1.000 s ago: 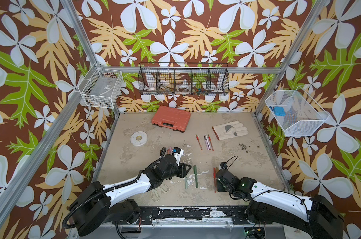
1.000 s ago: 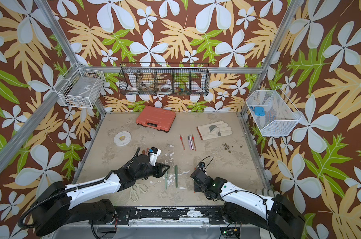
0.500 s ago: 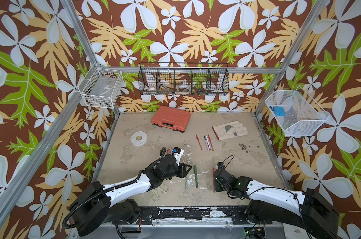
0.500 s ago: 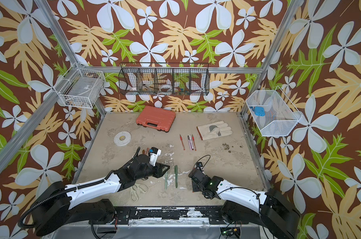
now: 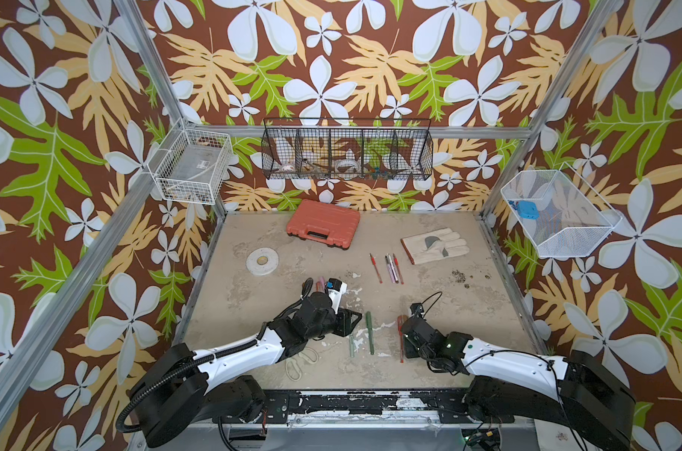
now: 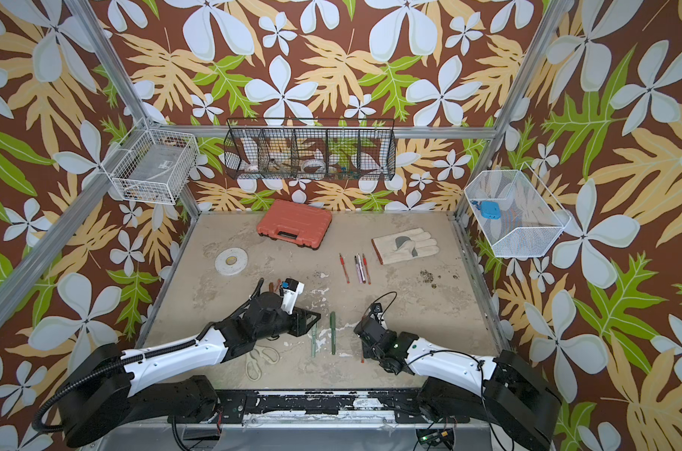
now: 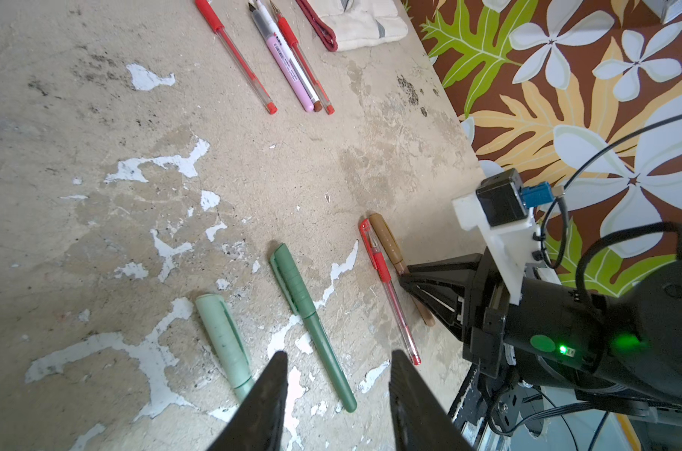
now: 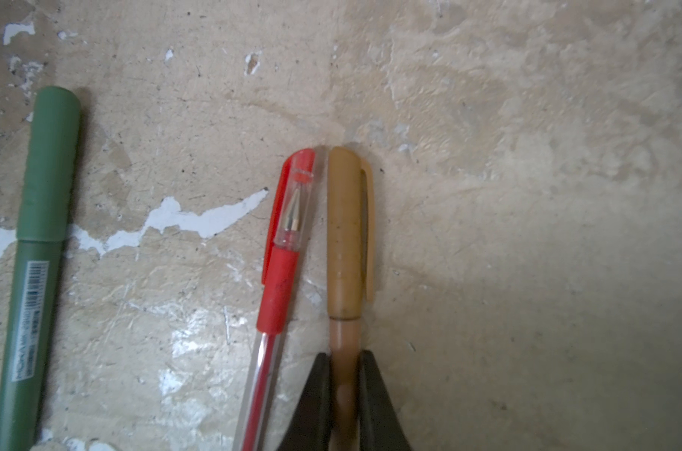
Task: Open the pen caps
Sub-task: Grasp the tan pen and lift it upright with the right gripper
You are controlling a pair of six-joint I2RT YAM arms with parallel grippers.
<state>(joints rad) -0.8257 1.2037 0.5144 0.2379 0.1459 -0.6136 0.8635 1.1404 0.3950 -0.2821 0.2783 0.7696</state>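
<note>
Left end effector (image 7: 338, 353): part open, empty, raised over the bench (image 7: 97, 136).

Pale green cap (image 7: 222, 332): fitted on its pen, flat on the bench, just ahead of one finger (image 7: 269, 390) of the left end effector; barrel runs under that finger.

Dark green cap (image 7: 292, 281): fitted on its pen, ahead of the gap between the left end effector's fingers; barrel end seen within that gap.

Red cap (image 8: 292, 203): clear with a red clip, fitted on its pen, just beside the right end effector's grip line.

Brown cap (image 8: 345, 234): fitted on the brown pen (image 8: 343, 336), straight ahead of the right end effector's fingertips, not touched by them.

Right end effector (image 8: 343, 353): closed on the brown pen's barrel just behind the cap, fingers (image 8: 318, 390) against both sides; pen flat on the bench.
</note>
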